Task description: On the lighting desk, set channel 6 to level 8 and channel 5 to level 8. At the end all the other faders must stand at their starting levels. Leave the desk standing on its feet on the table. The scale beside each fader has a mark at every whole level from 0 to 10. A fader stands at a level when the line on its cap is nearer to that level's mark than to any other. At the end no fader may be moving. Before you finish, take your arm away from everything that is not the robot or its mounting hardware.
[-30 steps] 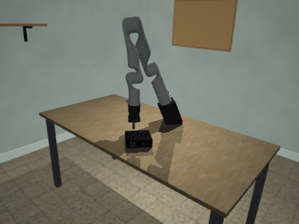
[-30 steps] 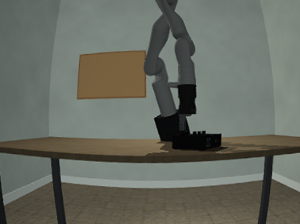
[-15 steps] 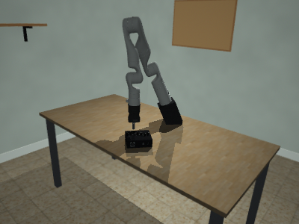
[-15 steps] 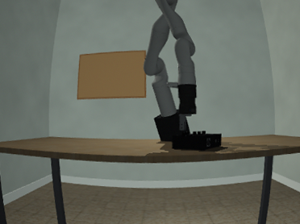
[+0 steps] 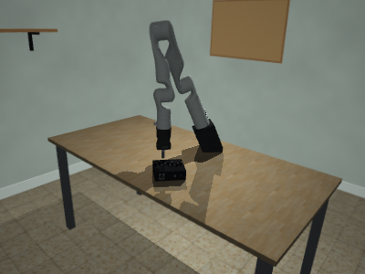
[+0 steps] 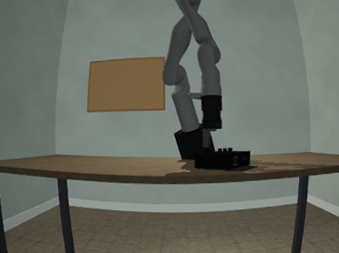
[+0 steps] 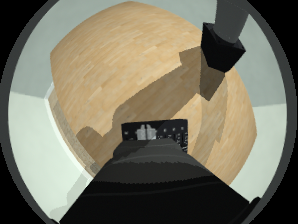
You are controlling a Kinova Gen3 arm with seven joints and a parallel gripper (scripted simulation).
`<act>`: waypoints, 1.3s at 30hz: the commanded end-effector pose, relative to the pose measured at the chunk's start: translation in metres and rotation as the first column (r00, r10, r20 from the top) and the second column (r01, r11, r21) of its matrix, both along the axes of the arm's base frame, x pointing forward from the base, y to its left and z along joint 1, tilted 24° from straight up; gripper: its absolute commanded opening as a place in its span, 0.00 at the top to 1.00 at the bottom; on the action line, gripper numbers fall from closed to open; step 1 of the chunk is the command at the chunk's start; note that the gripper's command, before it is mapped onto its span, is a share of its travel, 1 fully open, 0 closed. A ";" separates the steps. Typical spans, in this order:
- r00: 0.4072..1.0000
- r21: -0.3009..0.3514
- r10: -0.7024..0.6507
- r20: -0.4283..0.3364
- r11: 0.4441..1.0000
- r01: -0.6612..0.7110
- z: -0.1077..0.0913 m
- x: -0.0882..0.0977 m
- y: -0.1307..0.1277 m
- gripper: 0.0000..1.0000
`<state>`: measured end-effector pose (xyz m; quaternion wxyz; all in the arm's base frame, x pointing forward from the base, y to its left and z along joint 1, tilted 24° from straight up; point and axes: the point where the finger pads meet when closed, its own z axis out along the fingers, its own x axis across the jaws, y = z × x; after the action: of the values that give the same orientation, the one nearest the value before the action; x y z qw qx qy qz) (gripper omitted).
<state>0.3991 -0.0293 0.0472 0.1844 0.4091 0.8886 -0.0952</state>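
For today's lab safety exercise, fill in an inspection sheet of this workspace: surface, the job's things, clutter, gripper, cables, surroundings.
Surface: wooden table on dark legs, with the arm's shadow across it.
Job's things: black lighting desk standing flat on the table; fader levels too small to read.
Clutter: nothing seen.
Gripper: gripper shut, holding nothing, pointing down at the desk's rear edge.
Cables: nothing seen.
Surroundings: arm's black base behind the desk; cork board and small wall shelf on the wall; tiled floor.

Desk (image 5: 169,173) on table (image 5: 255,205), before arm base (image 5: 208,136).
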 end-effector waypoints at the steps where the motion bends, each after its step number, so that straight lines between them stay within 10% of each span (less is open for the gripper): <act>1: 1.000 -0.003 0.015 -0.003 1.000 -0.015 0.000 0.002 0.000 1.00; 39: 1.000 -0.003 0.015 -0.003 1.000 -0.015 -0.010 0.005 -0.003 1.00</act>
<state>0.4002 -0.0307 0.0389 0.1827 0.4073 0.8897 -0.0957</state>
